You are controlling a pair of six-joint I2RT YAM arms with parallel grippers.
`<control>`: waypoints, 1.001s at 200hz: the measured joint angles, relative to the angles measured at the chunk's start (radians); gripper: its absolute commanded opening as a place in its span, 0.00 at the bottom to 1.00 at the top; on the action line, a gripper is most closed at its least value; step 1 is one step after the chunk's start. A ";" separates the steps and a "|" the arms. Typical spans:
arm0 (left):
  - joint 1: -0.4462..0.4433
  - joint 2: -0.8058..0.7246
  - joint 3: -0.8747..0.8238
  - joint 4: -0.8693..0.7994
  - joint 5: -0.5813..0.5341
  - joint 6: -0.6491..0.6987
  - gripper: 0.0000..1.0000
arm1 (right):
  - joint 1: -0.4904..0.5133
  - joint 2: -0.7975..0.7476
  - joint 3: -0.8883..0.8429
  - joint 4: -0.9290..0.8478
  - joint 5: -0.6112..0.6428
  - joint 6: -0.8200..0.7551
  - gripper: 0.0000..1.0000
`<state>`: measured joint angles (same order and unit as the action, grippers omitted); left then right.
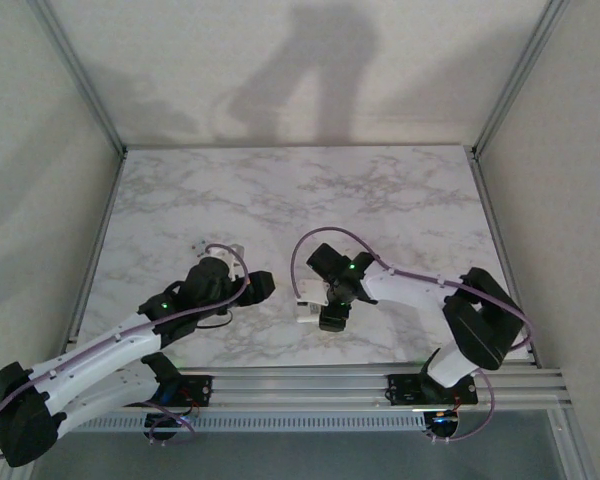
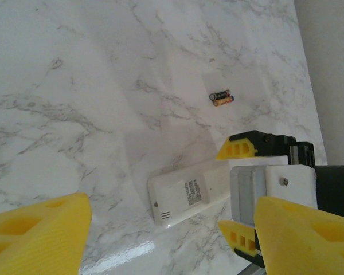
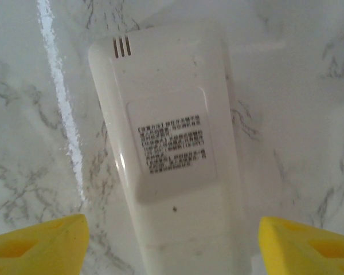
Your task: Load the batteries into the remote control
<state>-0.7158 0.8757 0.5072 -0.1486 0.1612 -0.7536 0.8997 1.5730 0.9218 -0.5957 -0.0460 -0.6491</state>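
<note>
White marble bench (image 2: 74, 86) carries the remote (image 3: 172, 143), which lies face down (label side up). Right pincer (image 3: 172, 243) hangs over it, its yellow fingers (image 3: 40, 243) spread wide either side and gripping nothing. Left pincer (image 2: 169, 235) gapes too, empty. Two batteries (image 2: 222, 97) lie together at one o'clock from the remote, well apart from it.

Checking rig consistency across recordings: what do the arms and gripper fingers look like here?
The left arm and right arm have white shells with black joints, looping lilac cables and small green lights. Their fingers are yellow, ribbed, with slots.
</note>
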 measured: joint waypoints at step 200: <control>0.045 -0.053 -0.026 0.083 0.203 -0.219 0.53 | 0.019 -0.198 0.001 0.316 -0.239 0.387 0.36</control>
<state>-0.6712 0.8227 0.4808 -0.0658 0.3637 -0.9722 0.9192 1.3750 0.9226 -0.2794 -0.2848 -0.2619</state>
